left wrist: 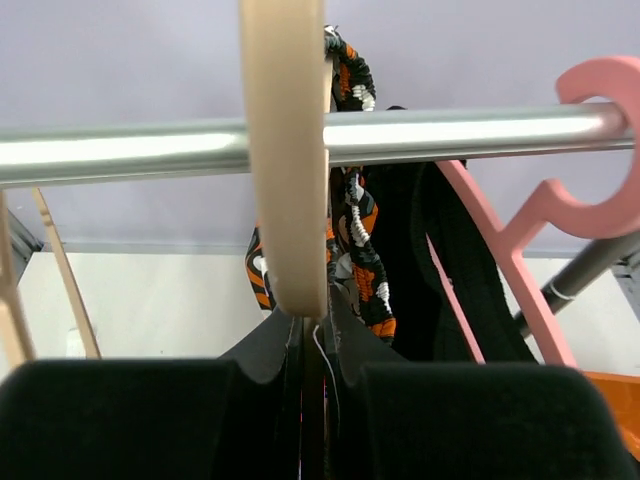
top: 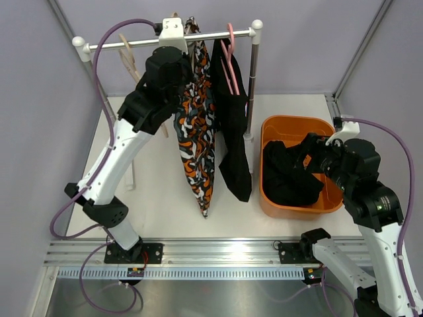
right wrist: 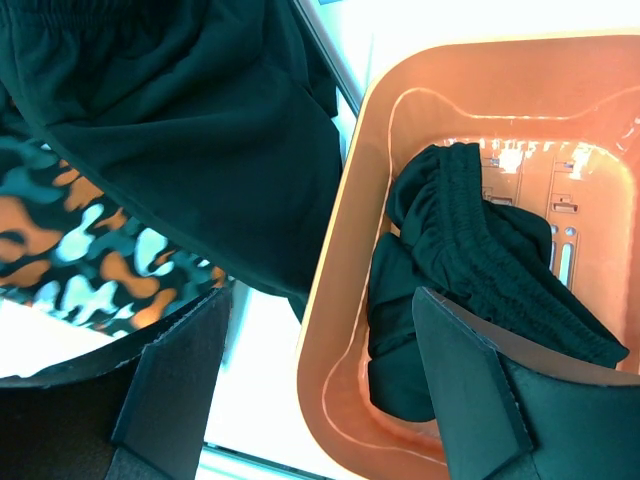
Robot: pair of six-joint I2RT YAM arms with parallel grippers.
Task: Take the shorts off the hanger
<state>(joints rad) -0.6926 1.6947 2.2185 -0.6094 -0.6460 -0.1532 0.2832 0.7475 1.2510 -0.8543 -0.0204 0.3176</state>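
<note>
My left pincer (left wrist: 312, 345) is closed on the hanger (left wrist: 285, 150). I should lift slowly, straight up off the rail (left wrist: 120, 150) above.

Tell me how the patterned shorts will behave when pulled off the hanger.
Probably floppy: the patterned shorts hang in long limp folds below the rail. Likely light: a slim wooden hanger seems to carry them. They may drag on the black shorts hanging close beside them.
</note>
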